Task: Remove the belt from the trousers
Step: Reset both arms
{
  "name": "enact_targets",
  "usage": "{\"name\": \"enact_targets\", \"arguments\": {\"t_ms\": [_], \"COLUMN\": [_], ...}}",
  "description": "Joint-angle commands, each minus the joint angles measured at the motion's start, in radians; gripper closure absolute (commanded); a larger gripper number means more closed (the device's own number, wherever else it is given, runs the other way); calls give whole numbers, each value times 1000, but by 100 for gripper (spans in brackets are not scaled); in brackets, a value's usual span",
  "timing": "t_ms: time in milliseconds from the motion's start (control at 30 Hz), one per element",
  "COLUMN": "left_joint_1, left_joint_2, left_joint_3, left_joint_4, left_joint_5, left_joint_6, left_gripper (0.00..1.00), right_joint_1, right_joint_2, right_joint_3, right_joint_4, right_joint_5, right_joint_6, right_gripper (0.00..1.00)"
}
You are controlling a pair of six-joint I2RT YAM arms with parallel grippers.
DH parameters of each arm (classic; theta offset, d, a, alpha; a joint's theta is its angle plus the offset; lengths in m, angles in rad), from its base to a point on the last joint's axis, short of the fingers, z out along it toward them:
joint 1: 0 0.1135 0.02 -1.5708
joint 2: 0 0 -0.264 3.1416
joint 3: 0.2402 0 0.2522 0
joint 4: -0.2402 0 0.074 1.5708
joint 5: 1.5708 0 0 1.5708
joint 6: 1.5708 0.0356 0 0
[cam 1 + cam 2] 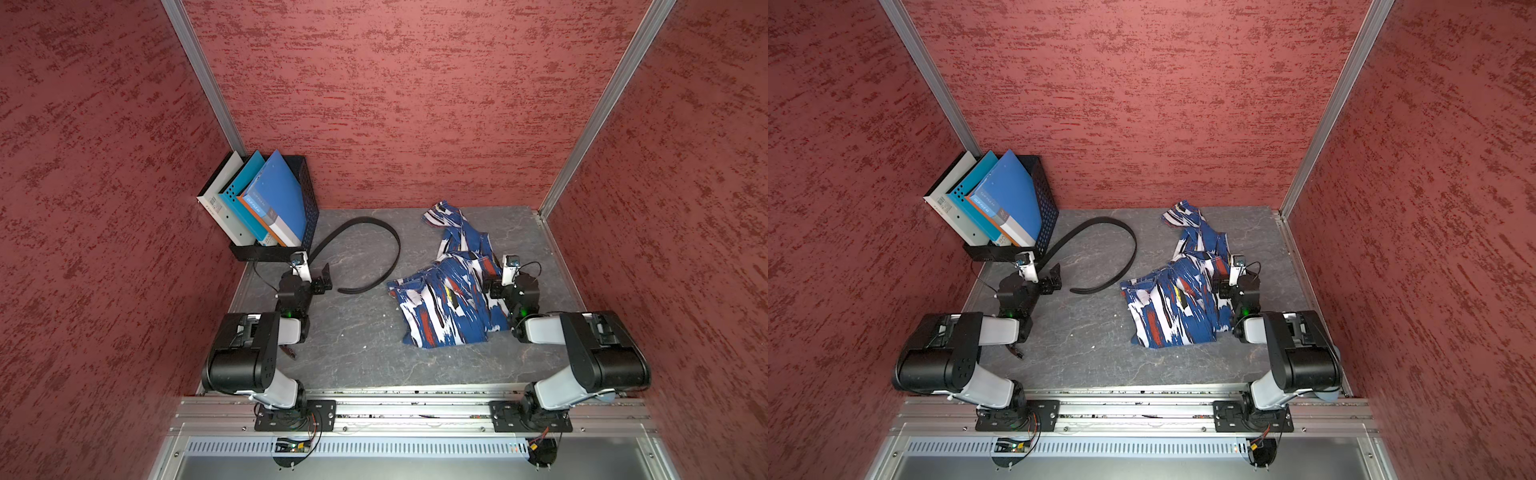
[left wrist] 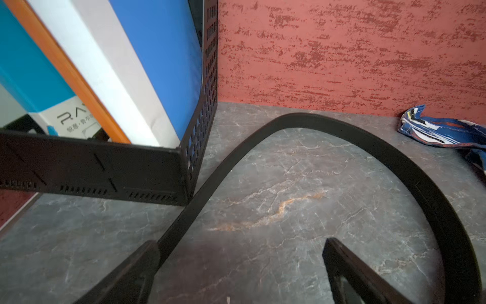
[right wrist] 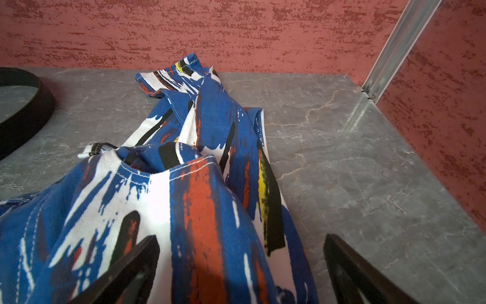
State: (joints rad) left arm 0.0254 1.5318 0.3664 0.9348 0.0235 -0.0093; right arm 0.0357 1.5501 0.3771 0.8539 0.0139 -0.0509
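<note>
Black mesh file rack [image 1: 309, 199] fills the back-left corner of the surface [image 1: 365, 349]. Just beside it the left hand [image 2: 242, 243] hovers wide open and empty, next to the belt [image 1: 395, 245], which loops freely toward the middle (apart from the cloth). Near the right edge the trousers [image 1: 449, 299] lie crumpled beneath the open, empty right hand [image 3: 242, 238]. Removal looks done; next, both arms need only withdraw.

You see the file rack [image 1: 311, 195] at the desk's [image 1: 357, 345] far left corner, folders [image 1: 276, 195] leaning in it, the belt [image 2: 302, 119] looped on the desk just right of it, the trousers [image 1: 440, 307] heaped farther right, apart from the belt.
</note>
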Motion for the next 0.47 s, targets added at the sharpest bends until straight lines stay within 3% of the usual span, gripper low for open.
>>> {"name": "enact_targets", "arguments": {"t_ms": [0, 433], "left_joint_1": [-11, -11], "left_joint_2": [1, -1], "left_joint_3": [8, 11], "left_joint_4": [-23, -35], "left_joint_5": [-38, -31], "left_joint_6": [17, 22], "left_gripper": [0, 0], "right_joint_1": [-5, -5], "right_joint_2": [-14, -13], "right_joint_3": [9, 11], "right_joint_4": [42, 42], "right_joint_5": [-19, -19], "right_joint_6": [13, 14], "right_gripper": [1, 1]}}
